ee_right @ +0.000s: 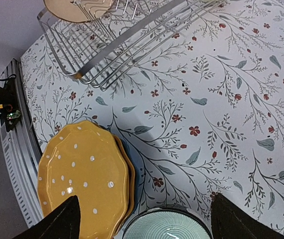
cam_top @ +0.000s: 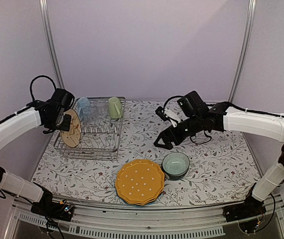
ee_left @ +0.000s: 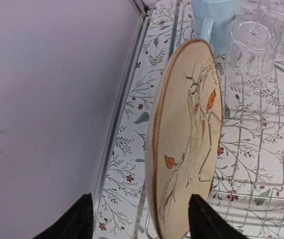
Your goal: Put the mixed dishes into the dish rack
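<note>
The dish rack [cam_top: 89, 153] stands at the far left of the table. A tan bird-patterned plate [ee_left: 187, 144] stands upright on edge at the rack's left end [ee_left: 261, 164], between the spread jaws of my left gripper [ee_left: 139, 221], which is open; its left finger is clear of the plate. Behind the plate in the rack are a light blue mug [ee_left: 216, 17], a clear glass [ee_left: 251, 45] and a pale yellow-green mug [cam_top: 114, 107]. My right gripper [ee_right: 147, 224] hangs open over a stack topped by a yellow dotted plate [ee_right: 84, 179] and a teal bowl [ee_right: 169, 228].
A purple wall [ee_left: 42, 99] rises close on the left of the rack, with a metal post along it. The floral cloth [cam_top: 216, 164] covers the table. A metal rail [cam_top: 132, 219] runs along the near edge, just past the plate stack [cam_top: 139, 181].
</note>
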You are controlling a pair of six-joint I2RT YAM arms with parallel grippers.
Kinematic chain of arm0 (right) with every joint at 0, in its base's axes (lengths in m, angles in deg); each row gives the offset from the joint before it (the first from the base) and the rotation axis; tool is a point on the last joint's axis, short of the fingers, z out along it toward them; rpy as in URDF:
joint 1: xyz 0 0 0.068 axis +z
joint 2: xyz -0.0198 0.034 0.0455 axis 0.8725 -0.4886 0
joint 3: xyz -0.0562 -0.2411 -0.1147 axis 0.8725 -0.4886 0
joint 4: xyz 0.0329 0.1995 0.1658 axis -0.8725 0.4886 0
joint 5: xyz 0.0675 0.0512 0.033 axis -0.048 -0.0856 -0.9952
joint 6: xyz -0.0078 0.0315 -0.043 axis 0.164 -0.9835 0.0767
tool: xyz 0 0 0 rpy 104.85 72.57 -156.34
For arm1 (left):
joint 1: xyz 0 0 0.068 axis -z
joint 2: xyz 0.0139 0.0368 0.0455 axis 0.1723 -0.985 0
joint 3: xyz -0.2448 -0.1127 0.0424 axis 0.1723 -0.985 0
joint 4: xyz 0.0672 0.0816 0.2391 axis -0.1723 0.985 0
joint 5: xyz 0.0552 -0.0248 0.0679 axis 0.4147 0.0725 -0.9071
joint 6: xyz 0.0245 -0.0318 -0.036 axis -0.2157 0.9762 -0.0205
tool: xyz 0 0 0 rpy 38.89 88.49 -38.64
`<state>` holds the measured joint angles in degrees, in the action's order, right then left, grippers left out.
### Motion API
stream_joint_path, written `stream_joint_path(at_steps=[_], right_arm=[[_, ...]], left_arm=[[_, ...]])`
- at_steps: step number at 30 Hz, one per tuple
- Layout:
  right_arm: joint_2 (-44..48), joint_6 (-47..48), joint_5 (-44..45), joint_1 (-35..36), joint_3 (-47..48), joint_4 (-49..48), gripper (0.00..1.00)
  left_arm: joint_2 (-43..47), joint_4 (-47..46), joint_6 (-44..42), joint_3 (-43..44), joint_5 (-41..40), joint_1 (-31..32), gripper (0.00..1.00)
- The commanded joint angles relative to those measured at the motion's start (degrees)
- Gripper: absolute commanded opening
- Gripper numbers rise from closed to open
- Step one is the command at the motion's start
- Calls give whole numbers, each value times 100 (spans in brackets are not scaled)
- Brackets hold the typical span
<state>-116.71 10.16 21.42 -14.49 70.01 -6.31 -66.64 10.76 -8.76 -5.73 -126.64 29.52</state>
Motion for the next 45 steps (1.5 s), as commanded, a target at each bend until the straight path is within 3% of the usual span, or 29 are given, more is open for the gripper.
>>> stream_joint_path(at_steps=[1,9,19,29,37,45], right_arm=[[-449,188,194,267,103,590,87],[-1286,494,229,638,631,1087,70],[-2030,754,101,836,1281,1621,41],[-2359,806,46,877,1463,1799,27],[-2291,748,7,876,1606,1773,1],[-2179,652,-8,876,1832,1727,0]], left_arm=[[351,116,89,232,2,46,70],[1240,-409,41,204,841,205,86],[1672,-472,24,37,1052,294,87],[1664,-480,-25,-6,1107,316,87],[1603,-479,-54,-63,1117,321,87],[1634,-482,-87,-41,1128,351,88]])
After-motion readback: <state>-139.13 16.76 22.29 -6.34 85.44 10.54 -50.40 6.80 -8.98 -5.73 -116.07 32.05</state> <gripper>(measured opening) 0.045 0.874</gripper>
